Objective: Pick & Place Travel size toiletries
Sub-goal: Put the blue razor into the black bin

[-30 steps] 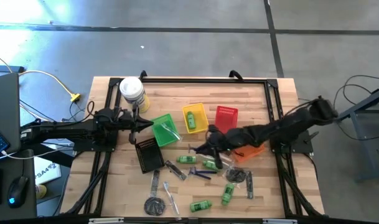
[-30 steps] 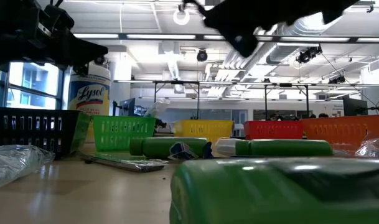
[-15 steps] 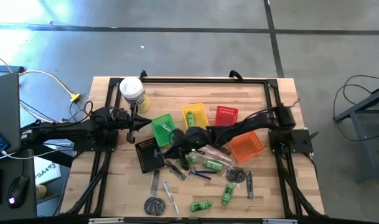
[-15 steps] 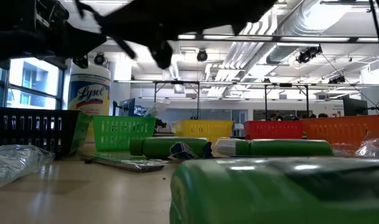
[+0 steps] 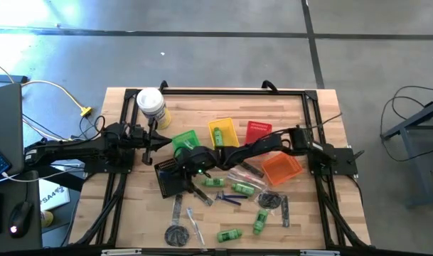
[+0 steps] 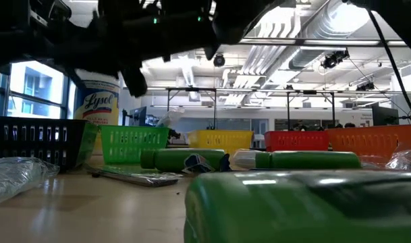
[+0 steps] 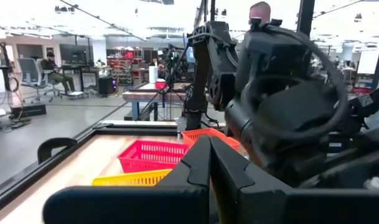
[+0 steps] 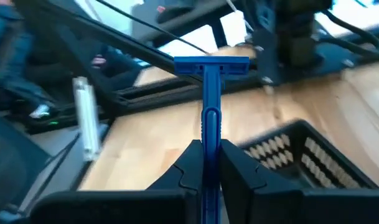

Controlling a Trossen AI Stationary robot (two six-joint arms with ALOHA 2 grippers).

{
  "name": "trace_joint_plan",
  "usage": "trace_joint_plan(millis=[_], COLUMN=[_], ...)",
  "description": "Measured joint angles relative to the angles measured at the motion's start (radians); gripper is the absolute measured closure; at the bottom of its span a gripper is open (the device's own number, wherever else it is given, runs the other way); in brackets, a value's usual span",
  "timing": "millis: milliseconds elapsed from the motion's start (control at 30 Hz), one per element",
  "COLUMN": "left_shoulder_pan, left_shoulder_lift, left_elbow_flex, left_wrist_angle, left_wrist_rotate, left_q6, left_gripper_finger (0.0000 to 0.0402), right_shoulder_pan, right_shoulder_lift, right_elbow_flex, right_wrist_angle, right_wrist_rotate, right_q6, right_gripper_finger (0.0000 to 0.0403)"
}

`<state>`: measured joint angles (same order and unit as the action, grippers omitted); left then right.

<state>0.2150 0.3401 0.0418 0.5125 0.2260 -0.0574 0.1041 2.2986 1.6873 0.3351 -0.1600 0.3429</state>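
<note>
Right arm reaches across the desk (image 5: 301, 107) with a razor.
Above the black basket (image 5: 171, 176), the right end effector (image 8: 203, 163) is clamped on a blue razor (image 8: 209, 87); left end effector (image 7: 209, 163) pressed together, empty, near the canister (image 5: 151, 106).

Grey floor (image 5: 223, 50) — ceiling lights (image 6: 306, 13)

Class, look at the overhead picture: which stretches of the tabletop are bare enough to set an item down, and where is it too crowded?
Bare wood lies between the canister and the red basket, and at the left front corner beside the black basket. The middle is crowded with baskets, green bottles and the right gripper, holding a blue razor.
</note>
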Motion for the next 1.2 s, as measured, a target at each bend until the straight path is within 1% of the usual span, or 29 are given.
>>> trace_joint_plan(millis=[67,233,333,667,767,867,967,1067,1200], left_shoulder_pan=[0.000,0.000,0.000,0.000,0.000,0.000,0.000,0.000,0.000], left_shoulder_lift=[0.000,0.000,0.000,0.000,0.000,0.000,0.000,0.000,0.000], left_elbow_flex=[0.000,0.000,0.000,0.000,0.000,0.000,0.000,0.000,0.000], left_wrist_angle=[0.000,0.001,0.001,-0.001,-0.008,-0.005,-0.006,-0.006,-0.006], left_wrist_rotate=[0.000,0.000,0.000,-0.001,-0.001,-0.016,-0.036,-0.059,-0.061], left_q6=[0.000,0.000,0.002,0.008,0.008,0.015,0.052,0.056,0.056], left_gripper_finger=[0.0402,0.0402,0.0402,0.0402,0.0402,0.0402,0.0402,0.0402,0.0402], right_shoulder_pan=[-0.003,0.005,0.013,0.027,0.027,0.029,0.033,0.034,0.034], right_shoulder_lift=[0.004,0.002,0.002,0.002,0.002,0.002,0.001,0.001,0.001], right_elbow_flex=[0.002,0.004,0.004,0.004,0.004,0.004,0.004,0.004,0.003], right_wrist_angle=[-0.009,-0.033,-0.028,-0.033,-0.022,-0.019,-0.027,-0.056,-0.061], right_wrist_rotate=[0.015,0.104,0.140,0.161,0.161,0.166,0.191,0.210,0.218], right_q6=[0.016,0.028,0.027,0.011,0.038,0.064,0.074,0.081,0.082], right_gripper_finger=[0.0374,0.0373,0.0373,0.0372,0.0372,0.0372,0.0371,0.0371,0.0371])
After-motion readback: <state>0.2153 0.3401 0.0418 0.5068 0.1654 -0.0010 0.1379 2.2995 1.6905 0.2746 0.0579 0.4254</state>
